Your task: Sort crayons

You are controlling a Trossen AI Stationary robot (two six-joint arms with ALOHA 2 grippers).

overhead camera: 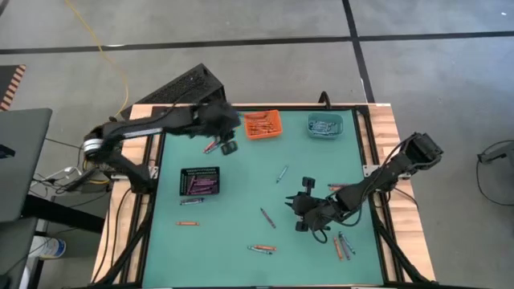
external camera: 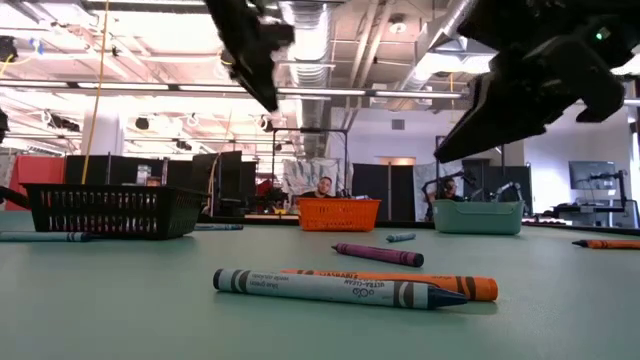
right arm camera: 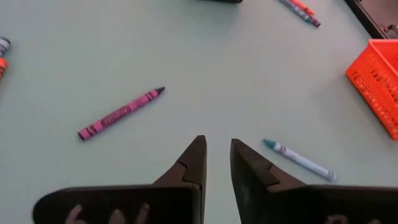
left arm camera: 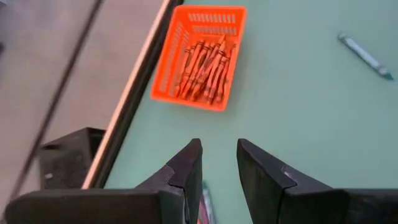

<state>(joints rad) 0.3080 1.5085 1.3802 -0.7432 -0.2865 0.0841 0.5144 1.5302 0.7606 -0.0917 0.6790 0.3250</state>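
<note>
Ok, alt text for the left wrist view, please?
The left hand hangs open and empty above the green table mat, near the orange plastic mesh bin full of orange-red crayons. A loose blue-teal crayon lies farther off.

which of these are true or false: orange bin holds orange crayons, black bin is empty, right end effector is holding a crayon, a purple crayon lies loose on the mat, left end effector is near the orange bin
1. The orange bin holds orange crayons. True.
2. The black bin is empty. False: purple-pink crayons lie inside it.
3. The right end effector holds a crayon. False: nothing sits between its fingers.
4. A purple crayon lies loose on the mat. True.
5. The left end effector is near the orange bin. True: it is just beside it, and the left wrist view shows that bin ahead of it.
</note>
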